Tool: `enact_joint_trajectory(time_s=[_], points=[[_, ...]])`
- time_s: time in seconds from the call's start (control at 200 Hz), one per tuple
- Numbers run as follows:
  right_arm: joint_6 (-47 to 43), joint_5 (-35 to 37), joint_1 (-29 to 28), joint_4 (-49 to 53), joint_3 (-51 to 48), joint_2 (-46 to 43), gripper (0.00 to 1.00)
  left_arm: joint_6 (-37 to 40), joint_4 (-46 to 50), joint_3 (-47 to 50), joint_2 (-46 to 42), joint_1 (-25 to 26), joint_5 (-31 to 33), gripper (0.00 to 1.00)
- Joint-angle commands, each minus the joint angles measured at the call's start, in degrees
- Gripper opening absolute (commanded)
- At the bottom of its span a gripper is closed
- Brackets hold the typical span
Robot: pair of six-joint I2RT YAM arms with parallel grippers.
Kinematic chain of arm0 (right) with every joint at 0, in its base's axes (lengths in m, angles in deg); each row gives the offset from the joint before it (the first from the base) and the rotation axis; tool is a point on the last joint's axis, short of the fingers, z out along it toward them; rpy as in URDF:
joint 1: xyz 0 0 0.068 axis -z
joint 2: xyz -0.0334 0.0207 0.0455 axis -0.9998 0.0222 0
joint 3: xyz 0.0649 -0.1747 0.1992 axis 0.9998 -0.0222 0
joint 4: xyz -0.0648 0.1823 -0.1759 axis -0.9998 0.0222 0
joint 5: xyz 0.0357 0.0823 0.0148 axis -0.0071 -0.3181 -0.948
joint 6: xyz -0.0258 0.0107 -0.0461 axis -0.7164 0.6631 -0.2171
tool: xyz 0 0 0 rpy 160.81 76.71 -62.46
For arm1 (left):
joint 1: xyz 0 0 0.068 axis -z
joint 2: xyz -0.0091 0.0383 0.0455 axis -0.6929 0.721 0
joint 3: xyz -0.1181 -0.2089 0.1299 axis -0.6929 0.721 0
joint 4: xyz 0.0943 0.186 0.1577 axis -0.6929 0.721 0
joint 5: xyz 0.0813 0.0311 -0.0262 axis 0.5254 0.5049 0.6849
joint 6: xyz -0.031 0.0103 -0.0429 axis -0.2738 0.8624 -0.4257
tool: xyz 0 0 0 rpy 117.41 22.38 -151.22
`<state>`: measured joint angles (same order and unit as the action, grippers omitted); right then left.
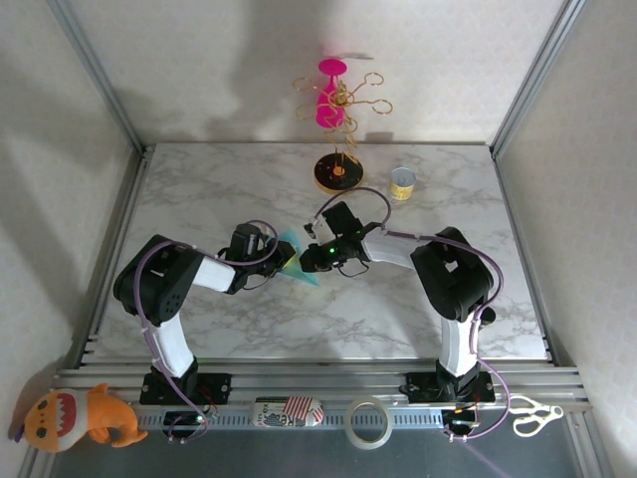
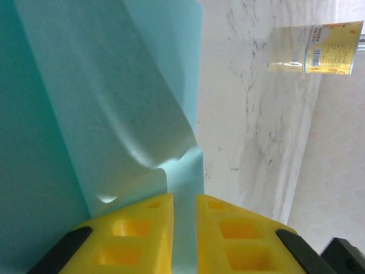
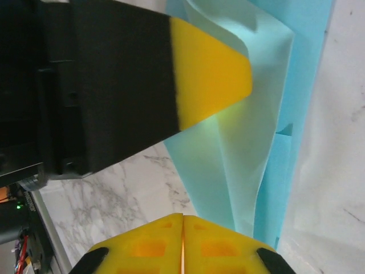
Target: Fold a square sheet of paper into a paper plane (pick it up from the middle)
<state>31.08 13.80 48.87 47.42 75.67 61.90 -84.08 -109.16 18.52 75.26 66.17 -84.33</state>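
Roughly over the middle of the table point(image 1: 328, 324), both arms meet nose to nose. Left side: the left gripper point(image 2: 183, 208) is closing on the sheet of paper point(image 2: 114, 114), and a narrow teal band shows in the slit between its yellow fingers point(image 2: 142, 228). The fingers sit at a folded edge, not the open face. Centre: the sheet lies on the table between the two grippers. It is already doubled into layers, with a soft billow and one small dent near the folded edge. Judged very light, thin, and limp across any unsupported span; stiffer only along the creases. The surface looks smooth, so a shallow nip may slide, and a hard tug would likely tear it or add stray wrinkles. Best hold, as I read it: on the layered crease near the centre line, fingers well onto the stack, with a second hold on the opposite edge to keep the span taut. Right side: the right gripper point(image 3: 182, 228) has its fingers pressed together, with no gap and no teal in the seam. Paper runs just beside it; cannot tell whether any edge is caught.
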Motion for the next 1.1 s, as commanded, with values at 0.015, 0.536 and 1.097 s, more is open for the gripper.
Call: enact_joint_trajectory(time_s=[0.015,0.536,1.097], points=[[1.1,0.4,-1.1,1.6,1.5,1.9,0.1,0.2,5.9,1.2,1.3,0.1,1.8,0.17],[2.2,2.4,-0.9,2.7,-1.4,3.2,0.09,-1.2,11.6,-0.4,2.0,0.0,3.6,0.16],[3.9,-0.3,-0.2,-0.7,-5.2,-1.3,0.09,-1.0,13.2,-0.8,2.9,-0.1,3.9,0.15]])
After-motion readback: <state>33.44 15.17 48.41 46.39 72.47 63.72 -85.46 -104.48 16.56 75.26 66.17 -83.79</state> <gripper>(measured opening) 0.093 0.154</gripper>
